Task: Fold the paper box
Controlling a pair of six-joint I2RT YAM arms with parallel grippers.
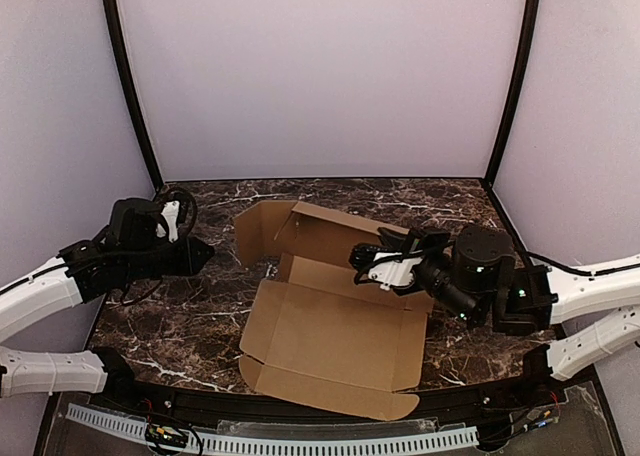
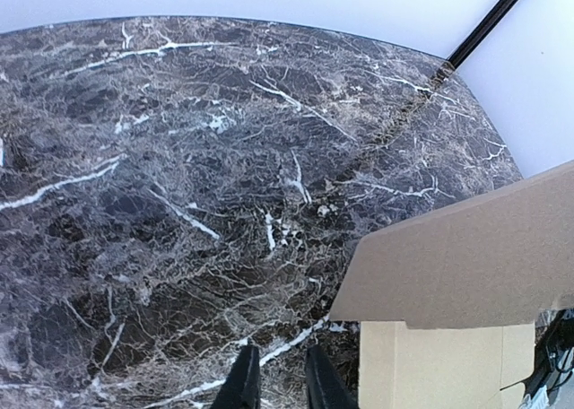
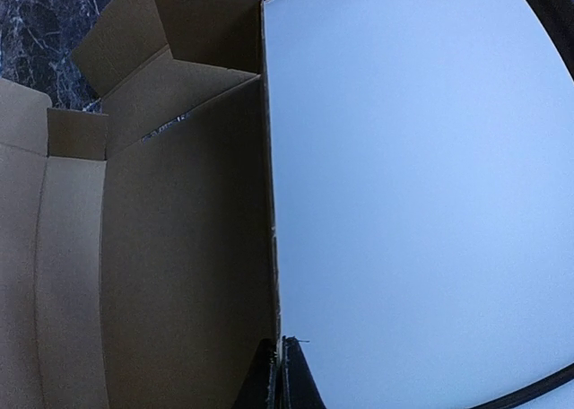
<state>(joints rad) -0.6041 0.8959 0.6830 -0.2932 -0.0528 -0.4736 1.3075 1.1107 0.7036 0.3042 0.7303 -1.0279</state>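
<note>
— Where is the paper box [image 1: 330, 336]?

— In the middle of the dark marbled bench [image 1: 470, 201], between the two arms and closer to the right arm [image 1: 490, 276].

— What does it look like?

— Plain brown card, no print, cut from one sheet with creases and flaps. It's half made. The big near panel lies flat, with narrow flaps along its near edge and short ones at its sides. Behind it a long wall stands up. At that wall's far-left end a flap bends round toward the front. The right wrist view shows the wall's inner face, a short slot cut in the card near the far end, and a small square tab at a fold.

— The right jaws?

— Closed on the wall's top edge. The fingers [image 3: 294, 387] pinch the thin card between them.

— And the left jaws?

— A little apart, holding nothing. Only marble shows between the fingers [image 2: 244, 387]. The left arm [image 1: 130, 251] hovers over the bench to the left of the box, apart from it. In its wrist view the nearest flap lies off to the right, not touching.
</note>
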